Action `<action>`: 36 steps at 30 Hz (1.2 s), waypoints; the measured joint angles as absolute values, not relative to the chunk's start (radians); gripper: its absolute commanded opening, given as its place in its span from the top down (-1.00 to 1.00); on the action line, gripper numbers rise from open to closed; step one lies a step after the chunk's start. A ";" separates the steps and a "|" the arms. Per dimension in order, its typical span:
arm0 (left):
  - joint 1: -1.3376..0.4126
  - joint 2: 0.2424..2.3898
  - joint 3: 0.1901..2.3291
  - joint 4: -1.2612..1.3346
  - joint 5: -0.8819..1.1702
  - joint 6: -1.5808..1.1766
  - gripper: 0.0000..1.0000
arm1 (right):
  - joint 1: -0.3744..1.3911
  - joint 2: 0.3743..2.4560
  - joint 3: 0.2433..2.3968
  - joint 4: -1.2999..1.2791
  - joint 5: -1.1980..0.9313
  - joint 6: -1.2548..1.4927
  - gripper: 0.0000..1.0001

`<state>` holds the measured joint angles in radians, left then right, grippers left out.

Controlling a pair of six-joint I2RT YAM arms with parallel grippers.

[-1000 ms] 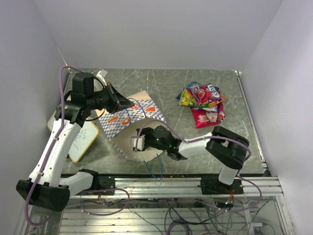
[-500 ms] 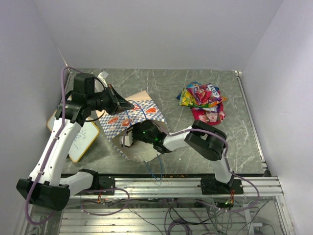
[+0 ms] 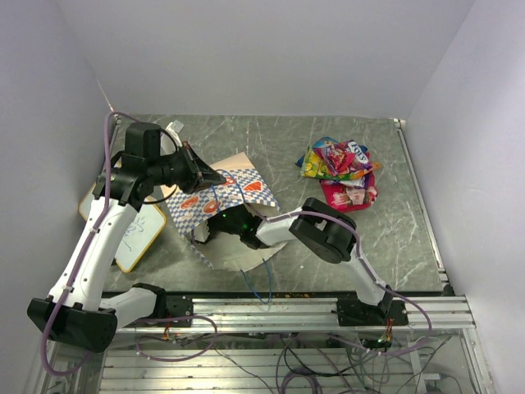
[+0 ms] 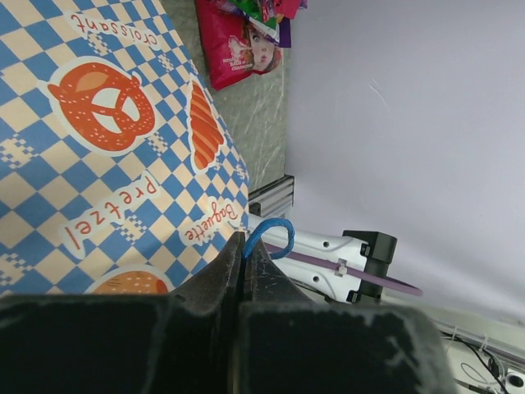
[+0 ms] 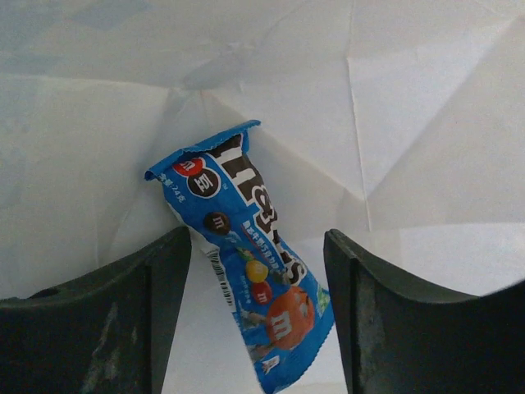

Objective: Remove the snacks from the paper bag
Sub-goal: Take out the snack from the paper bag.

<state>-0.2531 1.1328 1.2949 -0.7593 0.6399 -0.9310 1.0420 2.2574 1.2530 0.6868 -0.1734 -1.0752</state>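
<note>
Deep inside the paper bag (image 3: pixel 246 185), lying toward the left near corner of the desk (image 3: pixel 287 135), one blue packet (image 5: pixel 246 254) rests on the cream lining. It looks light, crinkly and slick, so a pinch across its flat middle seems best. Its long axis slants, crimped end pointing away from the right hand (image 5: pixel 256 242), whose fingers (image 5: pixel 98 320) stand spread either side of its nearer end; the left hand (image 4: pixel 244 250) pinches the bag's blue cord handle.
</note>
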 measured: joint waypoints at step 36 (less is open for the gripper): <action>-0.272 1.143 1.353 -0.719 0.525 -0.986 0.86 | 1.066 1.593 0.825 0.270 -0.084 -0.732 1.00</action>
<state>-0.2722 1.1431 1.3533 -0.7189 0.5255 -0.9863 1.0657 1.5929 0.8246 0.2699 -0.0837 -0.7322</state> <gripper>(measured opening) 0.075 0.046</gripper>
